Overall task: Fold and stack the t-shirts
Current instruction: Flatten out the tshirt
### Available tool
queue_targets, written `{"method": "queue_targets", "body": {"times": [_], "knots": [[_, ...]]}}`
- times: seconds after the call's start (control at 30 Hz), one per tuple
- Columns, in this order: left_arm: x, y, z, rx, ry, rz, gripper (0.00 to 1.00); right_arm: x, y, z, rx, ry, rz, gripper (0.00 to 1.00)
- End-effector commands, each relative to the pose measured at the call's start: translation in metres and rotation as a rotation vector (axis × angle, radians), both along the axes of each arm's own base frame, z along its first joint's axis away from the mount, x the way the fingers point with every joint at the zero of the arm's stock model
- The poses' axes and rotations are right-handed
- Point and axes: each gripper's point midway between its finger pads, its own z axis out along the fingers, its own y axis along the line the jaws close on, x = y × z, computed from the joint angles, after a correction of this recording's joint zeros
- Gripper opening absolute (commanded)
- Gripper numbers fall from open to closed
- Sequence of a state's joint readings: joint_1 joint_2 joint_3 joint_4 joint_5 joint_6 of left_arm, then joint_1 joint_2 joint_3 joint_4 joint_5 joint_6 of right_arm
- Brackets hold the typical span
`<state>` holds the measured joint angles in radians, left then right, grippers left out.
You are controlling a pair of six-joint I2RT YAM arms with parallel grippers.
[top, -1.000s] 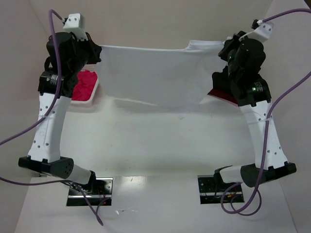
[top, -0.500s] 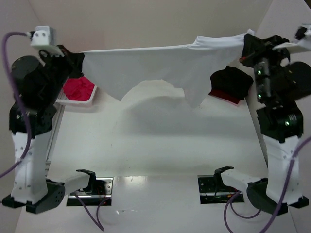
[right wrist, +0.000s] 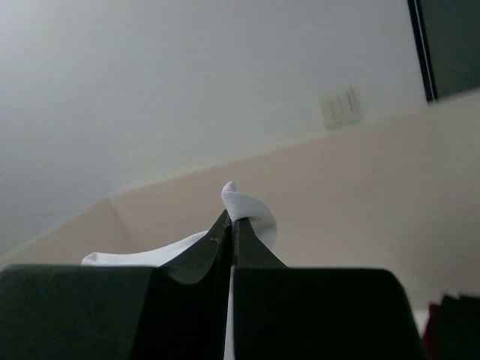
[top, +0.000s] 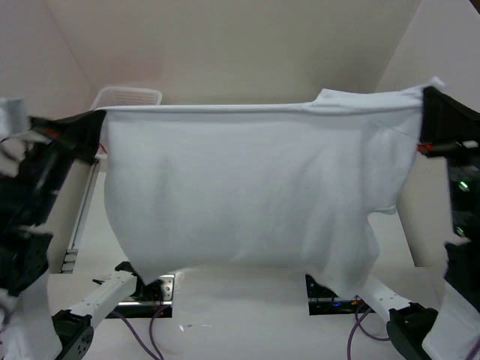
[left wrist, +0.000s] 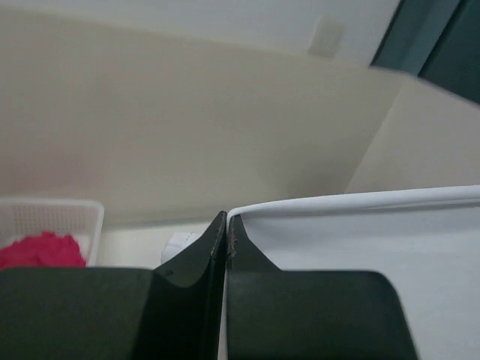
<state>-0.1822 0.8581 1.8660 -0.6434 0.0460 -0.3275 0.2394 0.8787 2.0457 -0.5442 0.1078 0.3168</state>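
Left end effector (left wrist: 226, 221), right end effector (right wrist: 229, 219) tight on seemingly smooth white t-shirt (top: 247, 187)

white t-shirt (top: 247, 187) lifted higher, stretched taut — hanging curtain-like; left claw (top: 96, 127), right claw (top: 427, 116) raised

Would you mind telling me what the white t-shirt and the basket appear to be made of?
The white t-shirt looks like soft, matte cloth: it hangs as a thin sheet with a sagging, wavy lower edge. The basket seems to be rigid white plastic, going by its lattice wall and straight rim, though the view is soft.
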Motion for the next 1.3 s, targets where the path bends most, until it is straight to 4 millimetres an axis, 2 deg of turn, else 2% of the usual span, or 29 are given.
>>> {"method": "queue_targets", "body": {"times": [0.0, 0.03, 0.07, 0.1, 0.17, 0.2, 0.23, 0.27, 0.3, 0.37, 0.4, 0.47, 0.5, 0.57, 0.6, 0.63, 0.67, 0.7, 0.73, 0.77, 0.83, 0.87, 0.9, 0.93, 0.97, 1.0, 1.1, 1.17, 1.27], "knots": [[0.108, 0.009, -0.084, 0.02, 0.27, 0.151, 0.0, 0.137, 0.0, -0.086, 0.002, 0.312, -0.166, 0.0], [0.117, 0.007, -0.096, 0.024, 0.286, 0.151, 0.0, 0.151, 0.001, -0.102, 0.014, 0.342, -0.175, 0.0], [0.136, 0.004, -0.13, 0.043, 0.36, 0.152, 0.0, 0.175, 0.007, -0.135, 0.014, 0.403, -0.17, 0.0], [0.152, -0.001, -0.146, 0.051, 0.387, 0.143, 0.0, 0.194, 0.013, -0.173, 0.023, 0.484, -0.161, 0.0], [0.169, -0.005, -0.181, 0.047, 0.469, 0.143, 0.0, 0.215, 0.022, -0.213, 0.02, 0.553, -0.14, 0.0], [0.184, -0.007, -0.219, 0.065, 0.543, 0.144, 0.0, 0.225, 0.025, -0.232, 0.027, 0.583, -0.137, 0.0], [0.19, -0.011, -0.237, 0.064, 0.581, 0.13, 0.0, 0.237, 0.028, -0.275, 0.024, 0.669, -0.138, 0.0], [0.2, -0.016, -0.255, 0.071, 0.612, 0.115, 0.0, 0.245, 0.031, -0.297, 0.028, 0.713, -0.138, 0.0], [0.203, -0.019, -0.284, 0.073, 0.671, 0.104, 0.0, 0.248, 0.03, -0.332, 0.031, 0.779, -0.154, 0.0], [0.214, -0.022, -0.31, 0.049, 0.715, 0.107, 0.0, 0.253, 0.031, -0.365, 0.074, 0.832, -0.157, 0.0], [0.221, -0.023, -0.33, 0.058, 0.757, 0.108, 0.0, 0.257, 0.033, -0.4, 0.072, 0.897, -0.164, 0.0], [0.23, -0.027, -0.351, 0.063, 0.783, 0.097, 0.0, 0.266, 0.036, -0.419, 0.113, 0.908, -0.158, 0.0], [0.238, -0.025, -0.375, 0.076, 0.833, 0.118, 0.0, 0.273, 0.04, -0.448, 0.095, 0.966, -0.159, 0.0], [0.248, -0.024, -0.395, 0.087, 0.867, 0.138, 0.0, 0.287, 0.043, -0.463, 0.088, 0.989, -0.163, 0.0], [0.261, -0.023, -0.408, 0.104, 0.89, 0.152, 0.0, 0.295, 0.045, -0.466, 0.084, 1.003, -0.166, 0.0], [0.268, -0.024, -0.414, 0.126, 0.9, 0.15, 0.0, 0.304, 0.043, -0.47, 0.087, 1.007, -0.175, 0.0], [0.277, -0.022, -0.417, 0.129, 0.902, 0.165, 0.0, 0.314, 0.045, -0.485, 0.067, 1.034, -0.181, 0.0], [0.285, -0.023, -0.437, 0.152, 0.943, 0.164, 0.0, 0.322, 0.046, -0.483, 0.061, 1.02, -0.18, 0.0], [0.3, -0.024, -0.427, 0.158, 0.911, 0.171, 0.0, 0.329, 0.048, -0.481, 0.065, 1.009, -0.178, 0.0], [0.309, -0.023, -0.438, 0.164, 0.923, 0.182, 0.0, 0.338, 0.049, -0.486, 0.053, 1.004, -0.178, 0.0], [0.324, -0.022, -0.436, 0.174, 0.894, 0.2, 0.0, 0.354, 0.05, -0.478, 0.047, 0.981, -0.188, 0.0], [0.339, -0.018, -0.433, 0.166, 0.876, 0.218, 0.0, 0.363, 0.047, -0.492, 0.044, 1.008, -0.202, 0.0], [0.347, -0.012, -0.431, 0.158, 0.871, 0.231, 0.0, 0.377, 0.045, -0.48, 0.047, 0.986, -0.195, 0.0], [0.353, -0.01, -0.43, 0.151, 0.866, 0.228, 0.0, 0.385, 0.043, -0.48, 0.051, 0.986, -0.193, 0.0], [0.36, -0.006, -0.436, 0.14, 0.877, 0.238, 0.0, 0.394, 0.044, -0.494, 0.046, 1.014, -0.185, 0.0], [0.37, -0.002, -0.426, 0.126, 0.854, 0.239, 0.0, 0.405, 0.041, -0.483, 0.057, 0.989, -0.19, 0.0], [0.377, 0.003, -0.427, 0.119, 0.857, 0.239, 0.0, 0.421, 0.045, -0.476, 0.048, 0.976, -0.175, 0.0], [0.38, 0.009, -0.422, 0.123, 0.845, 0.248, 0.0, 0.422, 0.046, -0.482, 0.046, 0.986, -0.176, 0.0], [0.387, 0.021, -0.415, 0.184, 0.814, 0.278, 0.0, 0.42, 0.046, -0.46, 0.066, 0.94, -0.169, 0.0]]}}
